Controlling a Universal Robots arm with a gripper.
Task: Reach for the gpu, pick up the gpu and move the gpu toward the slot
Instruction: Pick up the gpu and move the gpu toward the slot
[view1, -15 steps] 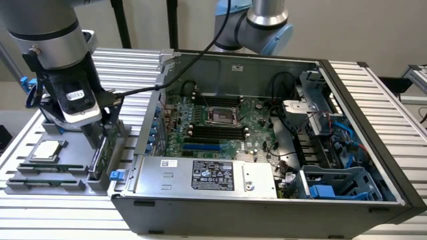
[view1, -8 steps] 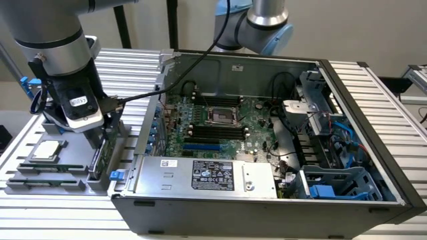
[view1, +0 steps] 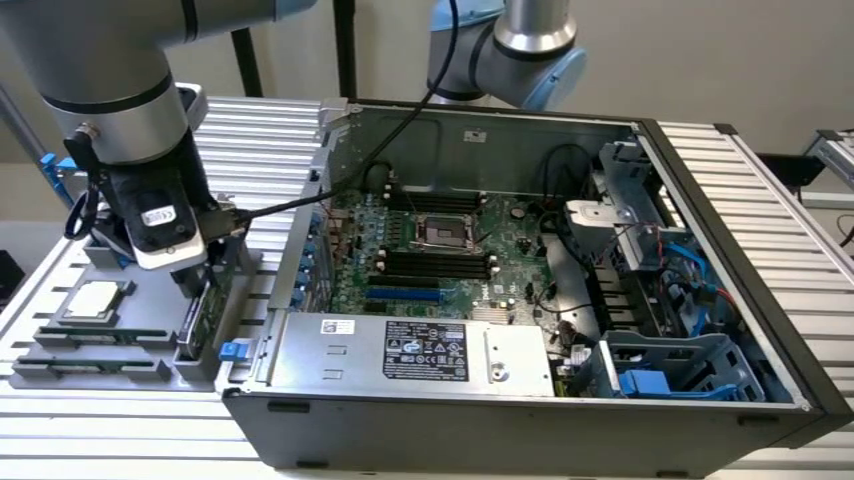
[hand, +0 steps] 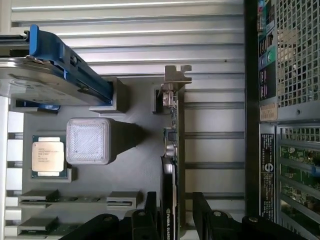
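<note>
Jaws spread, gpu between (standing edgewise)

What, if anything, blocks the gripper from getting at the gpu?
Probably nothing; it looks reachable. The gpu stands on edge in the gray holder, its top edge bare, and the gripper hangs right over it, open fingers on either side of the card.

Sitting open on the slatted desk: computer case, motherboard showing inside, power supply at its six o'clock. Resting at the case's nine o'clock: grey tray holding CPU chip, memory sticks, blue-railed hard drive.
</note>
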